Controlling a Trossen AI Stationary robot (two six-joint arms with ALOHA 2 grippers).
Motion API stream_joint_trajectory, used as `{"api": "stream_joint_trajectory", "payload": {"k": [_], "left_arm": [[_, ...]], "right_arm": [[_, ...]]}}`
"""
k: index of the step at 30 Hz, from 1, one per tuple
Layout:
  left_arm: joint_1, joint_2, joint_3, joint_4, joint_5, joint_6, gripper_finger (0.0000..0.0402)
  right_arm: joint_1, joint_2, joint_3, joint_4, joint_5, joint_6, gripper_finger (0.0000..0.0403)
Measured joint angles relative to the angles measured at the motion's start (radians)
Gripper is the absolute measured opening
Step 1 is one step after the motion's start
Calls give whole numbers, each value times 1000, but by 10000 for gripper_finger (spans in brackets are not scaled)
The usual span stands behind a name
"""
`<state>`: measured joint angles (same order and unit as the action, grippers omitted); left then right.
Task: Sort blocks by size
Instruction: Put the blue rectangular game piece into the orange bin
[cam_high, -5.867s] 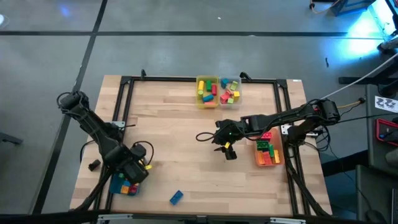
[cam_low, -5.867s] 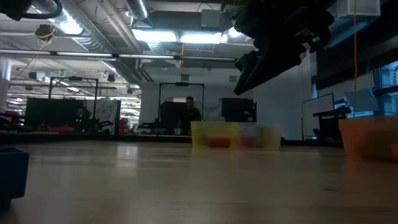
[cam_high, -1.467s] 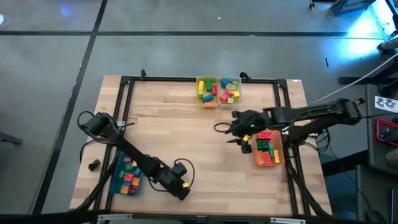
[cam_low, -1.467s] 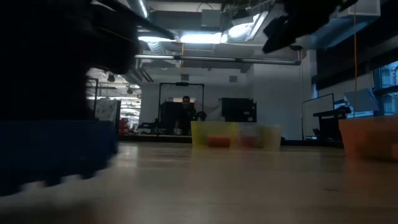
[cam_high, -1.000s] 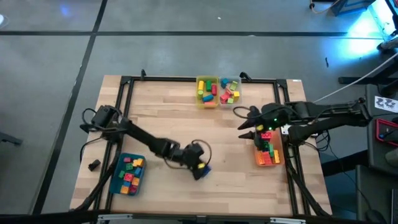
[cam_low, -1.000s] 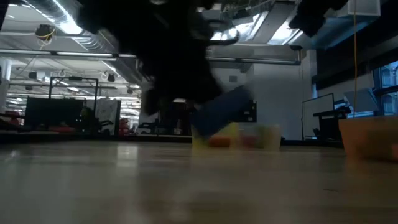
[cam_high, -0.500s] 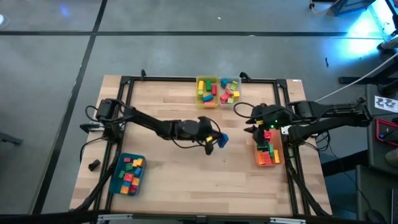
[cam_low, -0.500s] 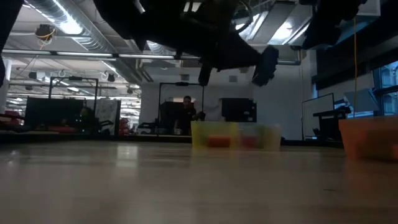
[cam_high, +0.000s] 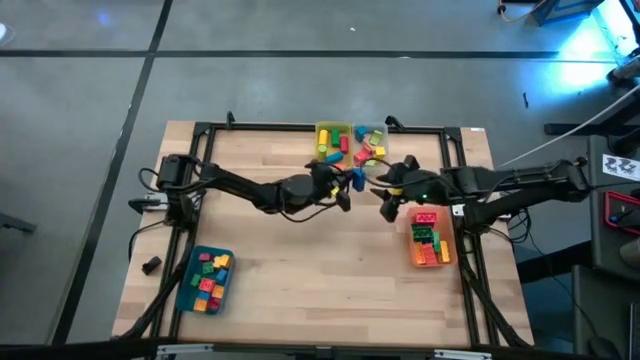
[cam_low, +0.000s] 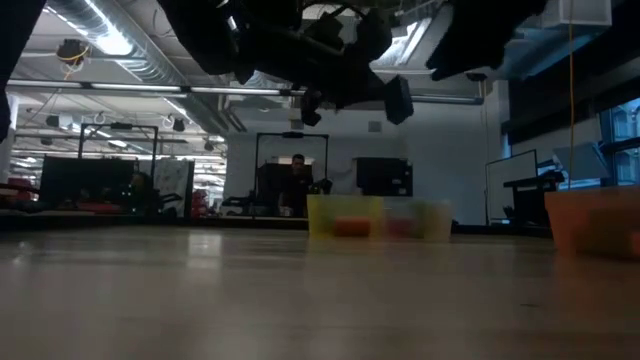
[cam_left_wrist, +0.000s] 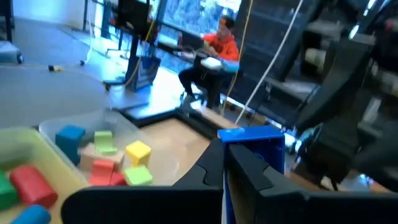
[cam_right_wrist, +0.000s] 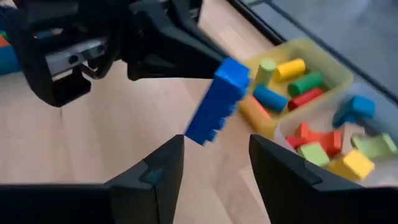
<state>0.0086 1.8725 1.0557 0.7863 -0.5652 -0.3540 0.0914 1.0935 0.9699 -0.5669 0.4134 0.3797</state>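
Holding a blue block (cam_high: 356, 178) up off the table, the left gripper (cam_high: 346, 181) had its fingers pinched on one end of it, so the rest of the brick stuck out free toward 3 o'clock. Read that as a handover pose: the free end pointed at the right gripper (cam_high: 385, 198), which sat just beside it with jaws spread partway and nothing between them, framing the block in its own wrist view (cam_right_wrist: 219, 101). Contact not yet made, the two were apart.

Meeting point was near 12 o'clock on the table (cam_high: 300, 260), just short of the yellow bin (cam_high: 320, 130) and clear bin (cam_high: 384, 150) of short pieces. Long bricks lay in the orange bin (cam_high: 413, 256) at 3 o'clock on the right arm's side, which probably explained passing a long block across. Teal bin (cam_high: 188, 285) with mixed blocks sat at 8 o'clock, out of the action.

Next step likely needed the right jaws closed on the free end before the left let go
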Motion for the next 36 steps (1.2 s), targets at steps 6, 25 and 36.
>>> {"api": "stream_joint_trajectory", "payload": {"k": [6, 25, 36], "left_arm": [[12, -1, 0, 68, -1, 41, 0], [-28, -1, 1, 93, -21, 77, 0], [-34, -1, 0, 79, 0, 138, 7]], "right_arm": [[0, 105, -1, 112, 78, -38, 184], [-2, 200, -1, 219, 189, -149, 120], [0, 200, -1, 182, 181, -177, 117]]}}
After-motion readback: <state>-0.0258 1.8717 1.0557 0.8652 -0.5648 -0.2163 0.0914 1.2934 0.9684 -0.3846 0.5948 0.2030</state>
